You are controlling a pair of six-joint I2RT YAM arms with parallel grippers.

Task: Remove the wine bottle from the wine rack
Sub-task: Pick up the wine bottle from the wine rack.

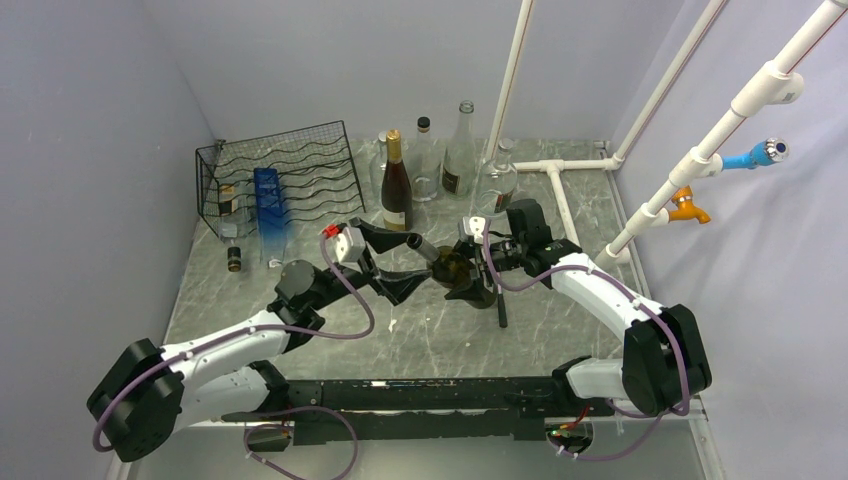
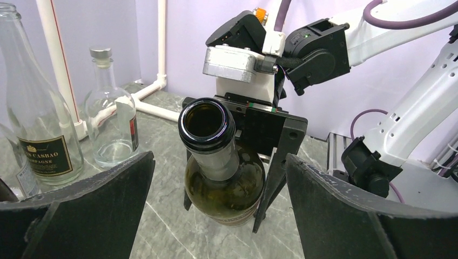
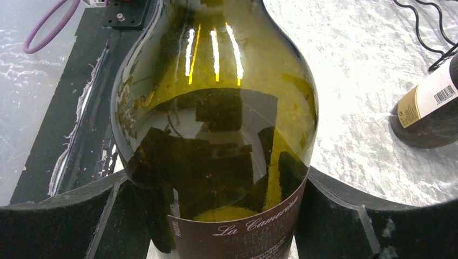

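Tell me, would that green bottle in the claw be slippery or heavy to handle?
Probably slippery: the green bottle is glossy glass, showing sharp glints. Likely lightish: its mouth is open and it looks empty. Round-bodied, it could roll if laid down.

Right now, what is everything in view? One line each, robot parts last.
wine bottle: one, olive green, centre, held tilted, neck up
wine rack: one, black wire, back left
blue container: one, blue, in the rack
dark bottle: one, gold-foil top, standing right of the rack
clear bottles: at least three, colourless, standing at the back
pipes: several, white, back right
table: one, grey marbled, under everything
left fingers: two, black, open either side of the bottle's neck
right fingers: two, black, shut on the bottle's body
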